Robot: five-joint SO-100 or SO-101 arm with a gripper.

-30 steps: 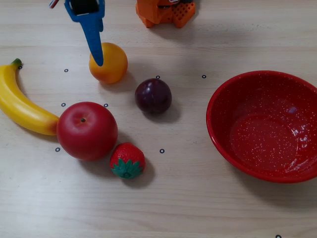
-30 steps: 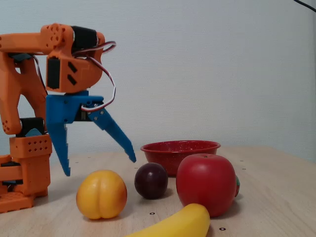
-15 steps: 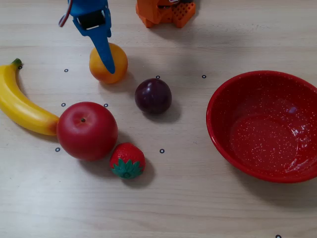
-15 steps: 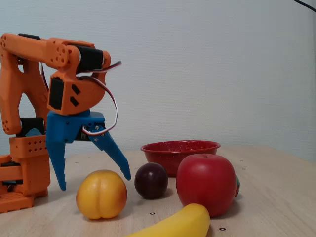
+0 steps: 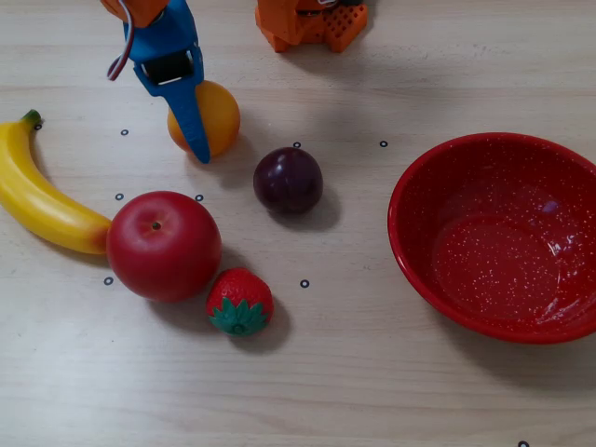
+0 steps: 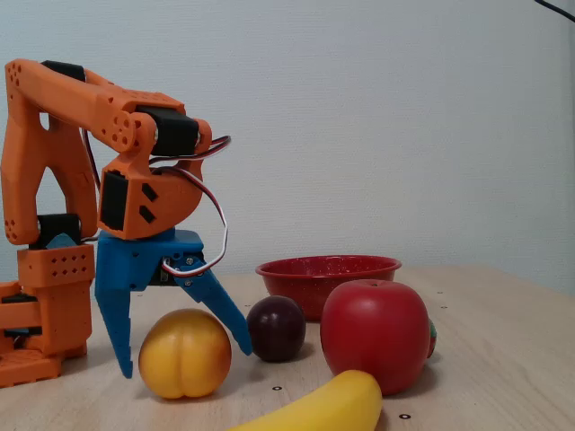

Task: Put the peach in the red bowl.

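The peach (image 5: 216,114) (image 6: 184,353), round and yellow-orange with a crease, sits on the table near the arm's base. My gripper (image 5: 186,121) (image 6: 184,357) with blue fingers (image 6: 115,314) is open and lowered over the peach. In the fixed view one finger stands on each side of the peach, with the tips close to the table. In the overhead view one finger lies across the peach's left edge. The peach rests on the table. The red bowl (image 5: 410,242) (image 6: 296,269), glossy with white speckles, stands empty at the right of the overhead view.
A dark purple plum (image 5: 288,179) (image 6: 276,328) lies between the peach and the bowl. A red apple (image 5: 164,245) (image 6: 375,334), a strawberry (image 5: 239,301) and a banana (image 5: 37,196) (image 6: 323,409) lie at the overhead view's left. The orange arm base (image 5: 312,23) is at the top.
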